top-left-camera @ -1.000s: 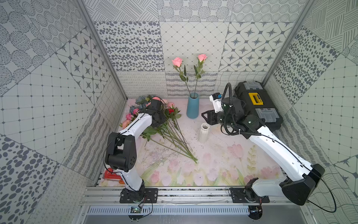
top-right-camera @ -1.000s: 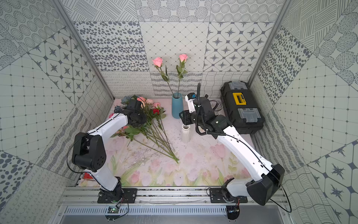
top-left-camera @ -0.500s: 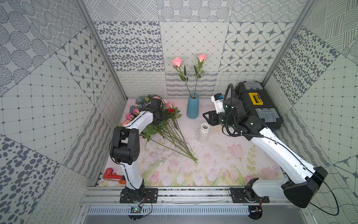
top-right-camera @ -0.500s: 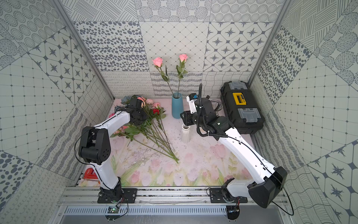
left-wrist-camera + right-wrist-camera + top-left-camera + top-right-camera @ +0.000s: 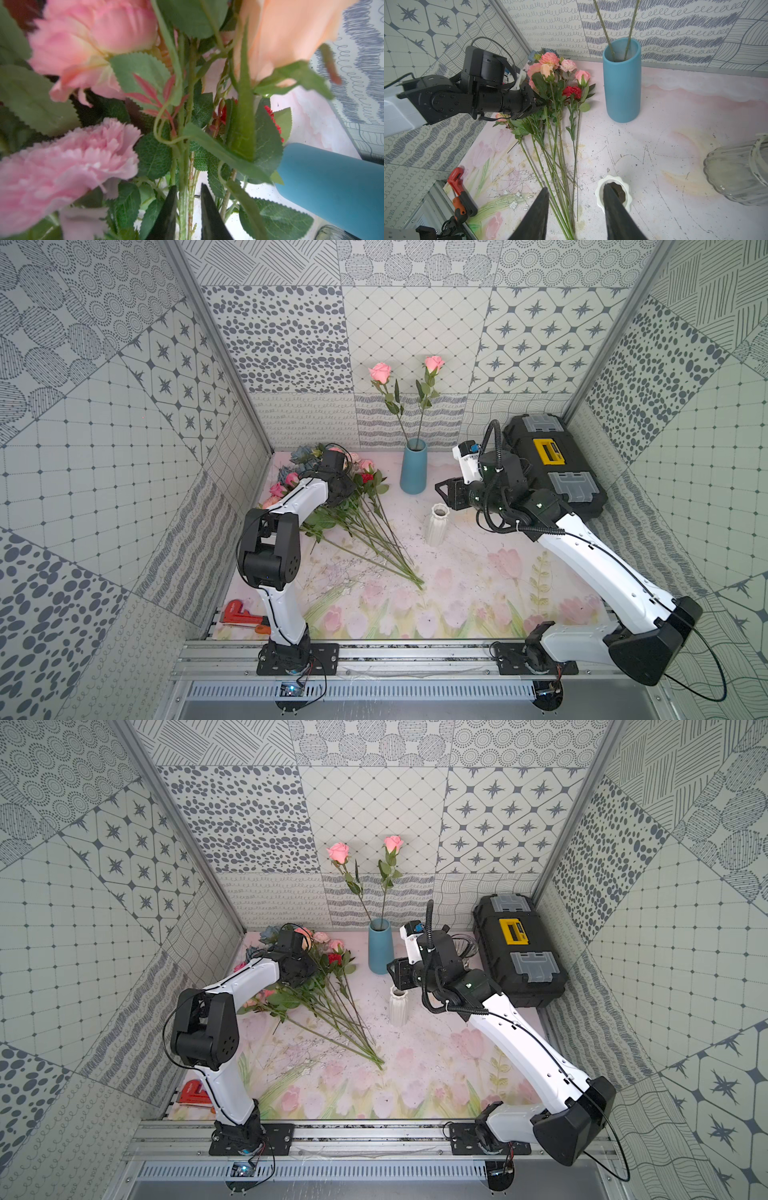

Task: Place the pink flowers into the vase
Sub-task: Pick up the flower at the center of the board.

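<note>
The pink flowers (image 5: 374,539) lie in a bunch on the table's left, heads (image 5: 550,62) toward the back wall. My left gripper (image 5: 188,207) reaches into the bunch just below the heads, its jaws narrowed around a few green stems (image 5: 184,205). It also shows in a top view (image 5: 345,490) and in the right wrist view (image 5: 538,106). The blue vase (image 5: 413,466) (image 5: 380,946) (image 5: 622,83) stands at the back centre with two pink roses (image 5: 381,372) in it. My right gripper (image 5: 576,207) (image 5: 446,495) hovers open and empty over the small white vase.
A small white ribbed vase (image 5: 436,524) (image 5: 613,195) stands just under my right gripper. There is a clear glass vase (image 5: 737,172) beside it. A black toolbox (image 5: 552,464) fills the back right. A red carnation (image 5: 367,477) and blue hydrangeas (image 5: 301,456) sit in the bunch. A red wrench (image 5: 237,612) lies front left.
My left arm's elbow has swung up and a little right while its gripper stayed in the bunch and narrowed on the stems. The right arm has hardly moved.
</note>
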`<state>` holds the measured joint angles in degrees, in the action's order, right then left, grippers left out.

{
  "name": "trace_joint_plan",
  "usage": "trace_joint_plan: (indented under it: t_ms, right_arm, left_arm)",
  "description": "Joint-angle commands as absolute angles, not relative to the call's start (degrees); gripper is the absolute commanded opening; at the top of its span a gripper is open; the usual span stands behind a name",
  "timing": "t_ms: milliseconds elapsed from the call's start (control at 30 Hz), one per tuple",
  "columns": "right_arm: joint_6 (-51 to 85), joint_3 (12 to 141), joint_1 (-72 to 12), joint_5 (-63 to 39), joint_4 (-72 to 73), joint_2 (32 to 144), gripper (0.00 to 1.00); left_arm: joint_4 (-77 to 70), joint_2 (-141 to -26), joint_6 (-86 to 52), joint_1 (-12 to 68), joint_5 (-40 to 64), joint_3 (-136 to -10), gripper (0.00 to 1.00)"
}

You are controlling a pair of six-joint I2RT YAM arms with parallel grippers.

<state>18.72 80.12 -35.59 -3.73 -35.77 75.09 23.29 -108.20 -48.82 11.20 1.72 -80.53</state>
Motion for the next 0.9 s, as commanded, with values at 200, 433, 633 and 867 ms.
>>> trace_joint_plan:
  t_ms: [200, 433, 633, 867]
  right_arm:
    - [19.04, 79.19, -35.43, -2.81, -33.73, 73.66, 0.43]
    - [19.25, 79.02, -35.40, -3.08, -33.62, 73.75, 0.44]
    - [19.34, 79.01, -35.34, -3.26, -33.05, 73.95, 0.44]
    - [19.54, 79.45, -35.36, -3.83, -32.78, 74.43, 0.44]
  left_arm:
    - [20.58, -110.37, -50.09, 10.93, 3.78, -81.04, 0.19]
    - [19.47, -110.16, -50.62, 10.90, 3.57, -79.97, 0.12]
    - [20.41, -108.15, -49.79, 10.74, 1.96, -79.68, 0.03]
    - [23.24, -103.83, -48.74, 10.63, -0.05, -79.93, 0.00]
